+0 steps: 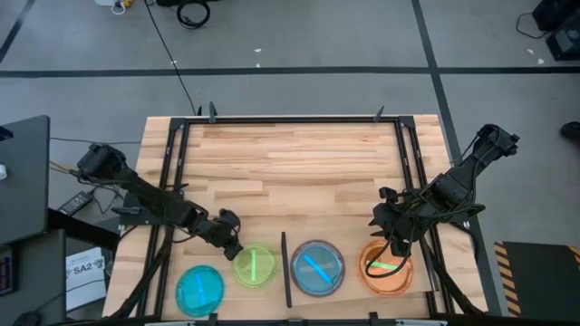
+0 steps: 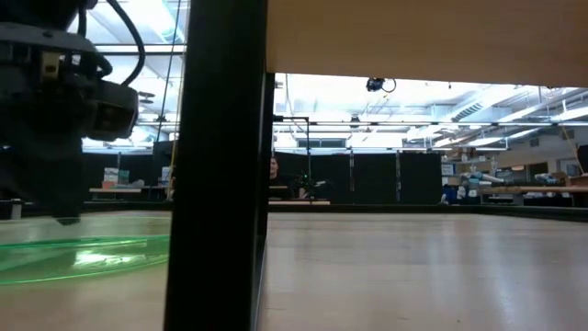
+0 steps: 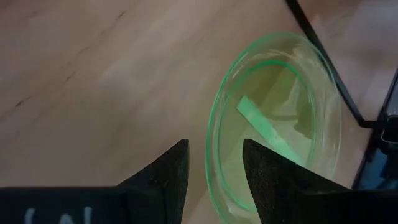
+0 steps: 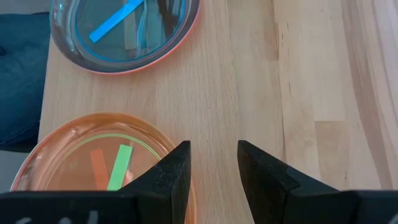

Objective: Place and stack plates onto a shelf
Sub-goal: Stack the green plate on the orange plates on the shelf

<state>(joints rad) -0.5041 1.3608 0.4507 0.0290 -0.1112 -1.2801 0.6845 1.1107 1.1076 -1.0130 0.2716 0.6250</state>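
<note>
A: Status on the stacking, from where I stand: four piles in a row along the near edge of the planked wooden table (image 1: pixel 299 154). Far left, a round translucent blue plastic plate (image 1: pixel 199 288); next, a green translucent plate (image 1: pixel 255 265); then a blue plate sitting in a pink-rimmed one (image 1: pixel 316 267); far right, an orange translucent plate with a green streak in it (image 1: pixel 385 269).

B: So some are already nested?

A: I'd judge the two right piles are stacks. How many plates lie in each, I cannot tell. A thin black strip (image 1: pixel 285 269) runs between the green pile and the blue-in-pink one, and the pale board the two right piles sit on reads as the shelf (image 4: pixel 267 74). My guess is that it's mostly done.

B: Fingers?

A: Left gripper (image 1: pixel 228 243) hangs at the far-left rim of the green plate, fingers parted, nothing between them; the rim shows in the gap from the wrist camera, but I can't say it touches. Right gripper (image 1: pixel 388 228) is just beyond the orange pile's far edge, fingers apart, bare wood between them, holding nothing.
</note>
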